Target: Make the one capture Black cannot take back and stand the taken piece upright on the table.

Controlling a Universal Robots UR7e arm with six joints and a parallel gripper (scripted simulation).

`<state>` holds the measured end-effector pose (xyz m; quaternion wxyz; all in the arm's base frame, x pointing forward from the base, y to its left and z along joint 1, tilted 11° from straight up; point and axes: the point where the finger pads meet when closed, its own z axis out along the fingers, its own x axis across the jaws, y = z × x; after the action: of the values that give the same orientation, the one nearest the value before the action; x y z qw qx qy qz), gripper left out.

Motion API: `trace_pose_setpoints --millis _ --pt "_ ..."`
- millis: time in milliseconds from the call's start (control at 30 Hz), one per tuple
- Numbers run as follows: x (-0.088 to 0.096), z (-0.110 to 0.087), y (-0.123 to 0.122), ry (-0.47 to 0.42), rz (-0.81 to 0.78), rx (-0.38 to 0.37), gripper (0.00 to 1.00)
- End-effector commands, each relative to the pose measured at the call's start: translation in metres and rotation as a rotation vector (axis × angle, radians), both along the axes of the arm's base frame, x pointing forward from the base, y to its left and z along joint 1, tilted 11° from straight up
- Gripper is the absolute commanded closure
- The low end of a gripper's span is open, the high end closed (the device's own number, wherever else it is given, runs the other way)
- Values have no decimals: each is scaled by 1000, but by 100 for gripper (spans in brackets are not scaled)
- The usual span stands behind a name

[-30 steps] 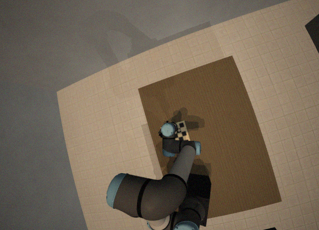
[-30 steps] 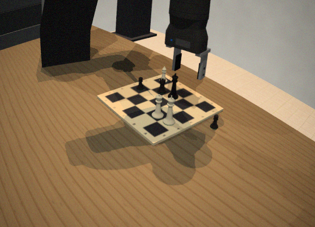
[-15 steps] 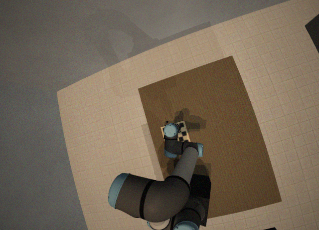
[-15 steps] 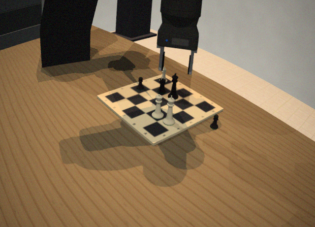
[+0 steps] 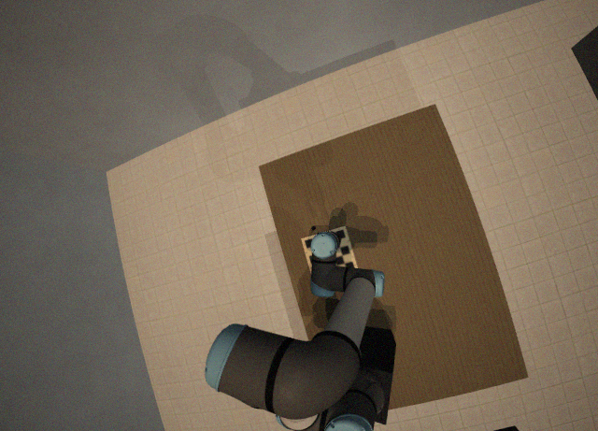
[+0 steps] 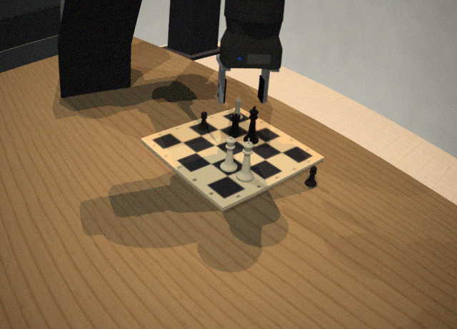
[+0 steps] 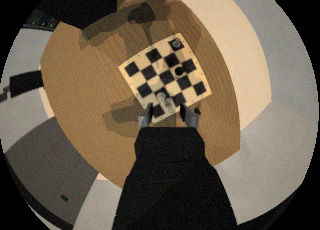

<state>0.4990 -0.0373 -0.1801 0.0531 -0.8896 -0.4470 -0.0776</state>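
Hovering wide open and empty, gripper (image 6: 243,90) high above board, well short of white bishop (image 6: 237,106) at far edge, bishop's long axis upright but not between fingers; captured black pawn (image 6: 311,177) already upright on table (image 6: 111,274), just right of board

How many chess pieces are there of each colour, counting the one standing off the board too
White: 3, a bishop at the far edge, a queen and a king near the front.
Black: 4, a pawn, a mid-height piece and a king on the board, plus a pawn upright on the table.
Total: 7
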Motion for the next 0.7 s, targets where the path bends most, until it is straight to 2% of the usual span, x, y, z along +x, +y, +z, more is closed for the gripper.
trace_pose_setpoints --millis 0,667 --pt "-5 0 -4 -17 94 -3 0" --pt "-7 0 -7 -28 161 -10 0"
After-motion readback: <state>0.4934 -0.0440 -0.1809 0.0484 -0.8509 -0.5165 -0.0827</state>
